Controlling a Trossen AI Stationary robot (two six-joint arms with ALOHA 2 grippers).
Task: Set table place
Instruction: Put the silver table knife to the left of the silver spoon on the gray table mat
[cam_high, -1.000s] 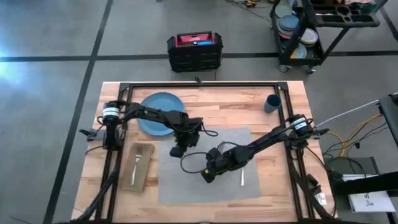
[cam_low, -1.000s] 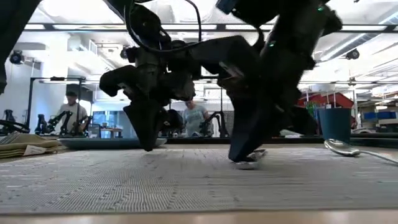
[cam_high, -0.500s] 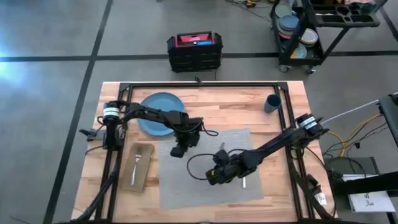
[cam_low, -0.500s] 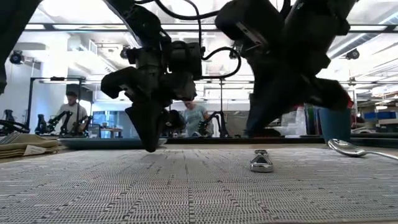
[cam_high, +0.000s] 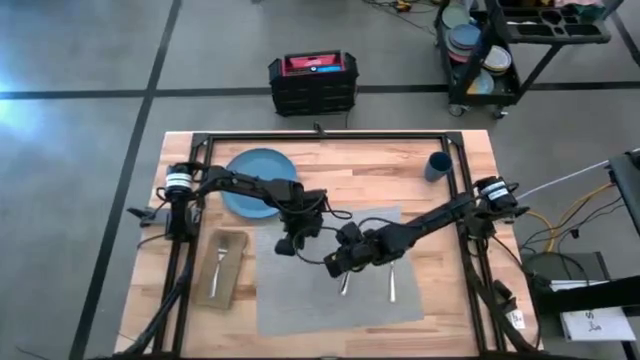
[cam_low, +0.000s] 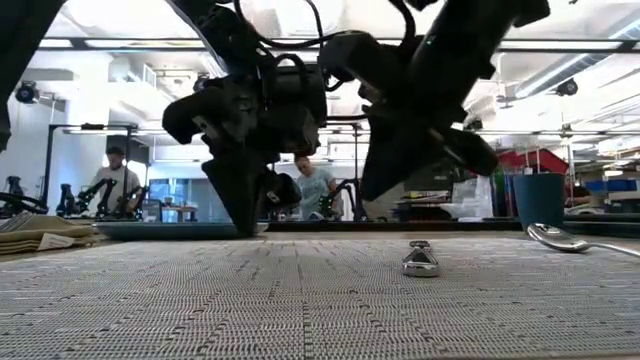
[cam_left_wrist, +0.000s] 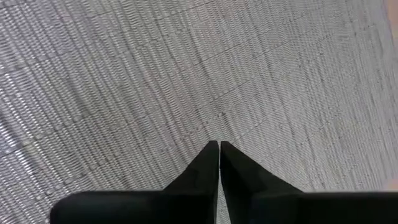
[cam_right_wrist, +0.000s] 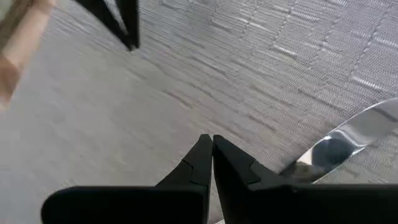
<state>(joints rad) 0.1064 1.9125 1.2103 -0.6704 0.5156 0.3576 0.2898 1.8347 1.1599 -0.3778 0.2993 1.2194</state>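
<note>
Both our grippers, left (cam_high: 290, 243) and right (cam_high: 337, 264), hover clenched and empty above the grey woven placemat (cam_high: 300, 300); a careless sweep could knock the silver knife (cam_high: 346, 283).

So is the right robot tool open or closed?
Closed. In its wrist view the right tool has both dark fingers pressed together, empty, above the grey placemat.

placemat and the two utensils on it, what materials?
Placemat: grey woven textile or vinyl, matte; the weave ribs show in both wrist views. Two utensils lying on it: metal, probably polished steel, mirror-bright in the right wrist view.
</note>
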